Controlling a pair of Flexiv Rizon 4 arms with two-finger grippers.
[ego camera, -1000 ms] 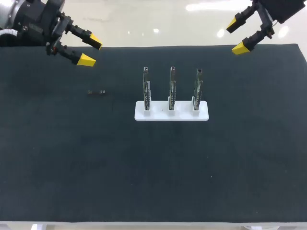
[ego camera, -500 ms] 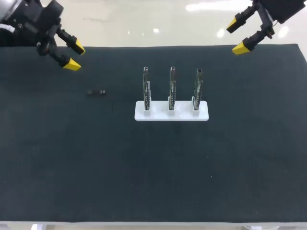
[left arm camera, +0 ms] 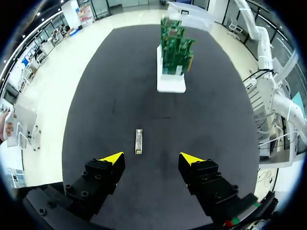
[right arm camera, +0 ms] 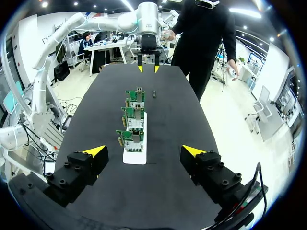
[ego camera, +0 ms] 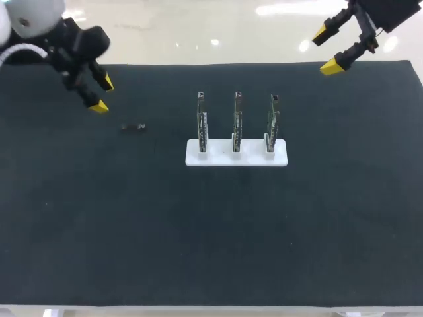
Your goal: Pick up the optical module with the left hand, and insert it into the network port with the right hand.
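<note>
While the left tool gapes, the optical module lies ahead, seemingly flat.

My left gripper hangs over the far left part of the black table, fingers spread, nothing between them. The optical module lies flat on the mat near it, on the side toward the middle, clear of both yellow tips. At mid-table a white base carries three circuit boards upright in a row, evenly spaced. My right gripper sits at the far right edge, fingers apart and empty, well apart from the boards.
</note>
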